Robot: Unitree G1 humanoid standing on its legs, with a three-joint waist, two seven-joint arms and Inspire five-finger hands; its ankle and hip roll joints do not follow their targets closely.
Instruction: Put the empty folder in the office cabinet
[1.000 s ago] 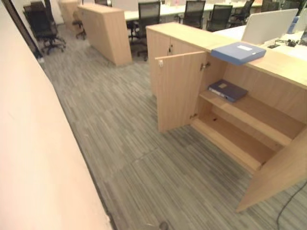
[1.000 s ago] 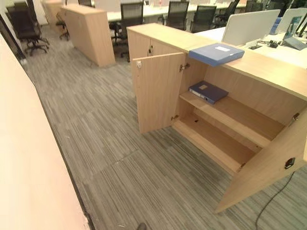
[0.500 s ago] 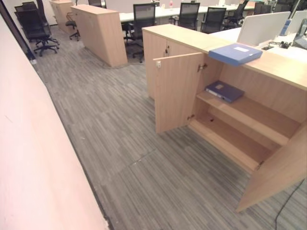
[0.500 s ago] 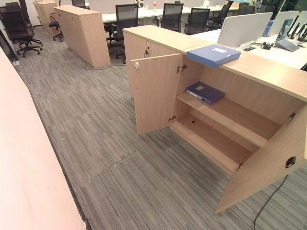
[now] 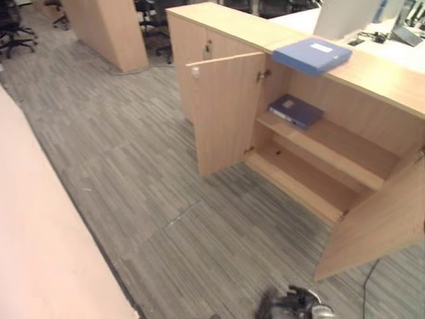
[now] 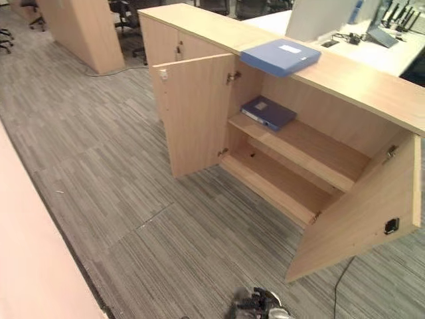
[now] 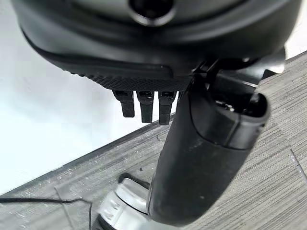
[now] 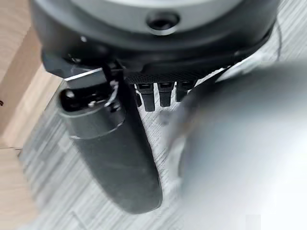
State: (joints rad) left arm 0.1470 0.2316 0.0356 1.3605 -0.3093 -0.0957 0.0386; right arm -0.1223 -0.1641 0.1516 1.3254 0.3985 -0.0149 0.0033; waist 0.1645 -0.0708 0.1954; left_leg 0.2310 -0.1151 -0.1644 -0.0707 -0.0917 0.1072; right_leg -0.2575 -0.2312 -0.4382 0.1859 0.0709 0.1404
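Lying flat on the cabinet's top surface (image 6: 372, 83), the light blue folder (image 6: 280, 56) sits well ahead of and above both robot hands, its long axis running across the top, front to back, and its near corner hanging just over the open compartment. Beneath it a darker folder (image 6: 268, 112) rests on the upper shelf (image 6: 312, 149), between the two swung-open doors. The left robot hand (image 7: 144, 103) and the right robot hand (image 8: 160, 96) both hang low with fingers straight and holding nothing; the right hand is nearer, and the folder lies somewhat toward the right.
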